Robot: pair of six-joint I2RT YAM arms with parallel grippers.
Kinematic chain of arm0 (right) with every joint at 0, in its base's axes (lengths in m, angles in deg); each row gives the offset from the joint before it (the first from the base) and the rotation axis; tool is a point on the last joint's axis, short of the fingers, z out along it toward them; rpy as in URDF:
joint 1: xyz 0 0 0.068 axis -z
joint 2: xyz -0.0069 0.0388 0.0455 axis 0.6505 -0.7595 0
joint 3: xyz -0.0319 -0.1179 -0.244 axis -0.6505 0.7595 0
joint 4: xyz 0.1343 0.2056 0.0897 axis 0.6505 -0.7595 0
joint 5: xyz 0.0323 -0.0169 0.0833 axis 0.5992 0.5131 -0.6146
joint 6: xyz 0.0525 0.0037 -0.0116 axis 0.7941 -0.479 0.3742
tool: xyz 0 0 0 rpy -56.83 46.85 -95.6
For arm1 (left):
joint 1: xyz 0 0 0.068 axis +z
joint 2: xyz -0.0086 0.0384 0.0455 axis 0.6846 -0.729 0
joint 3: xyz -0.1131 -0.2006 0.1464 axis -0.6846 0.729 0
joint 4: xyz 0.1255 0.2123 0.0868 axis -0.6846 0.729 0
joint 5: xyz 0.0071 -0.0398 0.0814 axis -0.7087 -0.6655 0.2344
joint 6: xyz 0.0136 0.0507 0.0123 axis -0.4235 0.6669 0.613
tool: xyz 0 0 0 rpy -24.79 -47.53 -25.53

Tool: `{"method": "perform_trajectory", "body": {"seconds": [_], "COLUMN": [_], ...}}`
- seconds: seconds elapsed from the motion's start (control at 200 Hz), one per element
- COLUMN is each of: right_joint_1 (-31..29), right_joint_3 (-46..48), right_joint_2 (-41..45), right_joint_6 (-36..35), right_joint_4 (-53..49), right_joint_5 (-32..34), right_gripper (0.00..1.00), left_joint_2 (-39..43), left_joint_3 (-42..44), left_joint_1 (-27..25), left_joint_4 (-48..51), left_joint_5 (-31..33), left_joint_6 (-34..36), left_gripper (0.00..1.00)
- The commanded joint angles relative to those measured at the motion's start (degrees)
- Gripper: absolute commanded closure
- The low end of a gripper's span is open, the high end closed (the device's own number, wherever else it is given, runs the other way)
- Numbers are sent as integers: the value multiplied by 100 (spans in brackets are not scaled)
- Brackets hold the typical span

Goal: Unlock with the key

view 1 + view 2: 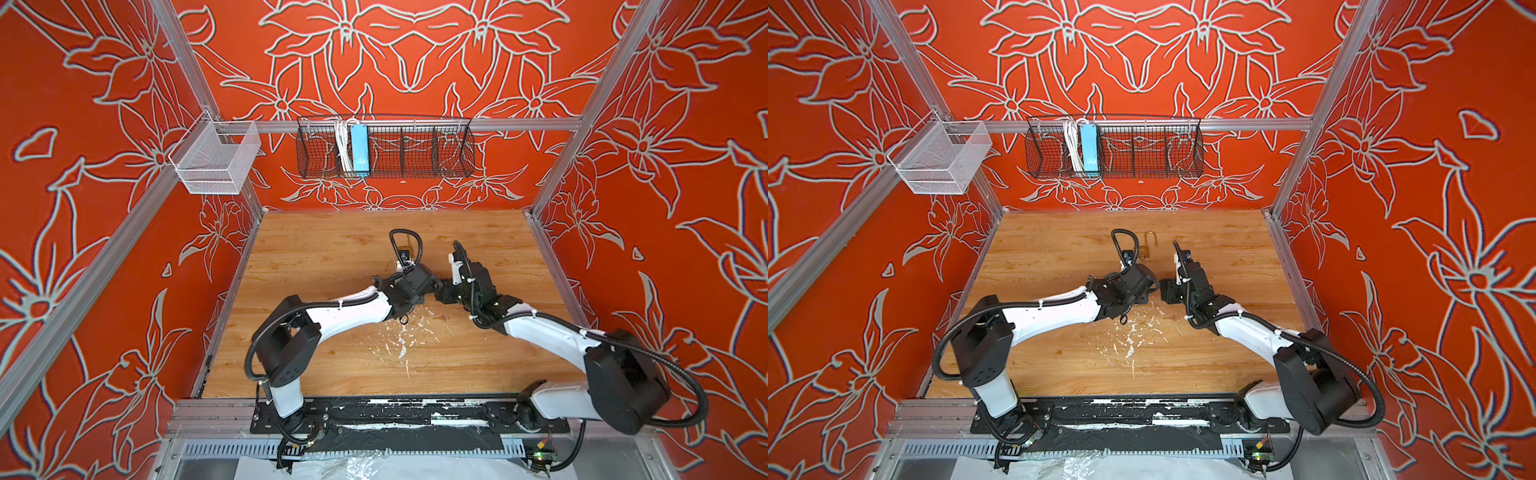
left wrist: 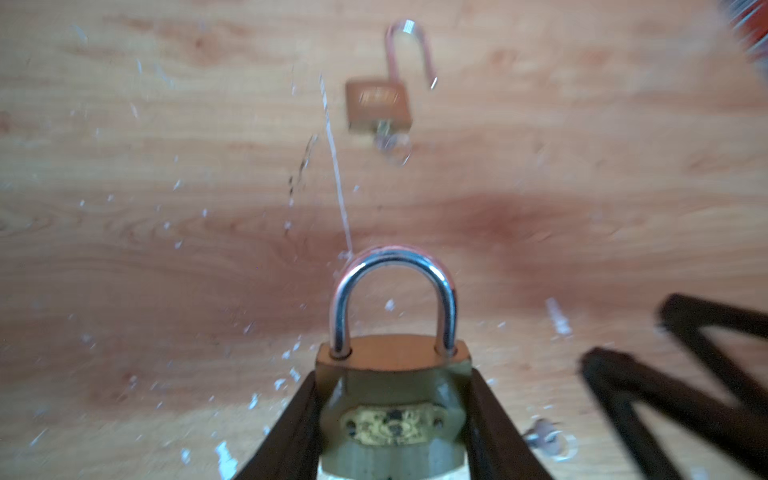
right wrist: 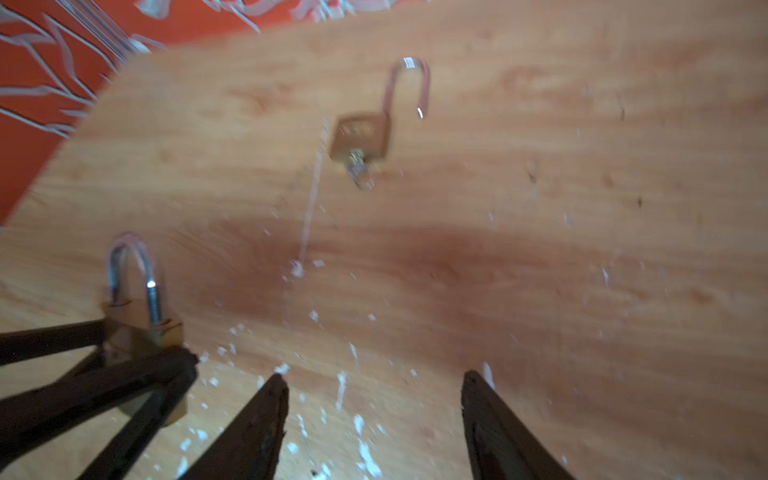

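The left pincer (image 2: 392,380) clamps the closed padlock (image 2: 392,419) by the sides of its brass body, with the shackle appearing seated at both ends, over the wooden counter (image 2: 124,249). The right pincer (image 3: 374,376) hangs just beside it, jaws spread wide with nothing between them. Farther back on the counter an open padlock (image 2: 378,104) lies flat, its shackle swung free and a key (image 2: 390,143) in its keyhole. A small blurred metal piece (image 2: 544,436), possibly another key, rests on the counter near the clamped lock.
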Motion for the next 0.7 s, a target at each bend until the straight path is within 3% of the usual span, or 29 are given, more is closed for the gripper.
{"method": "perform_trajectory", "body": {"seconds": [0.0,0.11,0.16,0.24,0.4,0.696], "right_joint_1": [178,256,265,262,267,277], "right_joint_3": [-162,-307,-479,-548,-25,-469], "right_joint_2": [-89,-164,-222,-237,16,-615], "right_joint_6": [165,-12,-123,-210,-268,-601], "right_joint_4": [-854,-1089,-1410,-1816,-1605,-2218], "right_joint_5": [-315,-397,-538,-755,-761,-1070], "right_gripper": [31,32,32,33,40,48], "left_joint_2": [-128,-77,-85,-108,-256,-218], "left_joint_3": [117,395,441,489,374,401], "left_joint_1": [318,748,895,1003,1006,1040], "left_joint_4": [985,670,624,472,516,475], "left_joint_5": [-505,-1344,-1624,-1943,-2008,-2106], "left_joint_6": [-145,-128,-101,-15,42,92], "left_gripper": [100,100,86,74,59,39]}}
